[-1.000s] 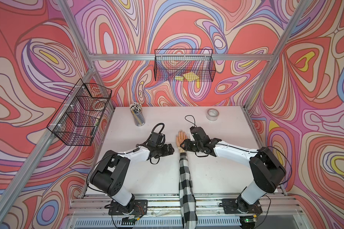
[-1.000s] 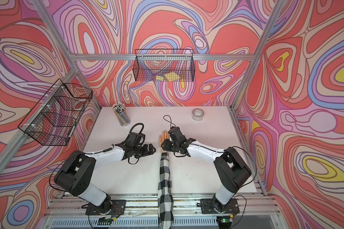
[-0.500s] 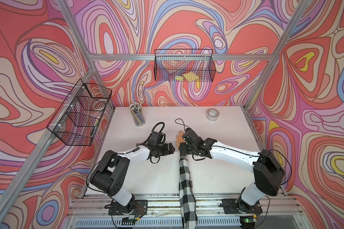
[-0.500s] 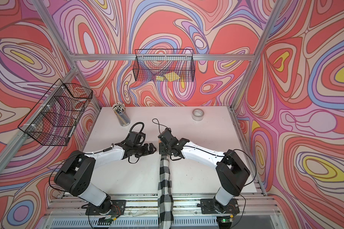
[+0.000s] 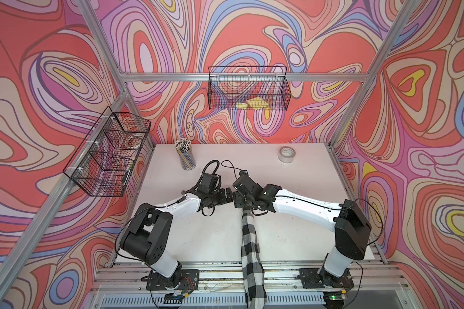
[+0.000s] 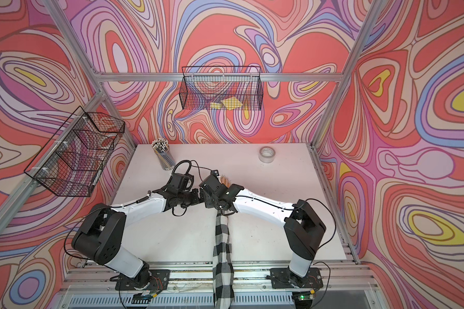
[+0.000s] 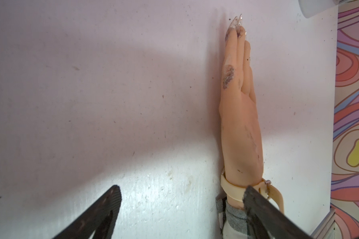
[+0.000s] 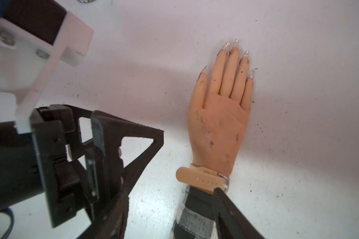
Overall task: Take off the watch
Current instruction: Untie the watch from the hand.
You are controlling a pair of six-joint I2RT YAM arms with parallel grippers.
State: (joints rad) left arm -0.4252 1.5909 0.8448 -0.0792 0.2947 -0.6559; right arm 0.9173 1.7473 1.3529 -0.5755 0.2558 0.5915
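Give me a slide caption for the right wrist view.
Mannequin hand flat on the white table, cream watch strapped at its wrist.

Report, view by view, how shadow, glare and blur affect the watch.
Left wrist view: watch sharp on a glare-bright patch of table, a blurred right finger overlapping its strap, shadow beside the mannequin hand. Right wrist view: watch sharp and lit; a shadow band crosses the table at the hand. Both top views: even light, but the right arm covers the watch.
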